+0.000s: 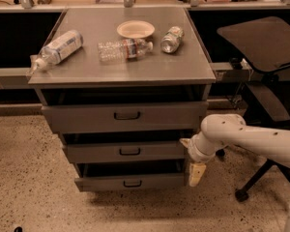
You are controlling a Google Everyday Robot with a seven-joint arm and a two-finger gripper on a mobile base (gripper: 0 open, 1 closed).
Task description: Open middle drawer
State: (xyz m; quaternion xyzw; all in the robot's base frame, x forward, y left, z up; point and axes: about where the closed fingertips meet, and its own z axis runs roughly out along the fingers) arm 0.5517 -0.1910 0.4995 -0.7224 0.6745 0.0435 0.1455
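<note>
1. Grey metal forms the middle drawer [92, 152], second of three stacked fronts, with a small black loop handle [129, 151] at its centre. A dark gap runs above its front; its inside is hidden.
2. Above the middle drawer, the counter [135, 71] carries a labelled plastic bottle [58, 50] on its side at the left. A clear bottle [123, 50] with a red and blue band, a tipped can [171, 39] and a pale bowl [135, 29] lie further right. None of the writing can be read.
3. A white arm [251, 137] reaches in from the right of the middle drawer, level and bent at the wrist.
4. The gripper [189, 158] sits at the middle drawer's right end, well apart from the handle. Its cream fingers [195, 174] are spread and hold nothing.
5. A dark office chair [261, 42] stands to the right of the middle drawer.
</note>
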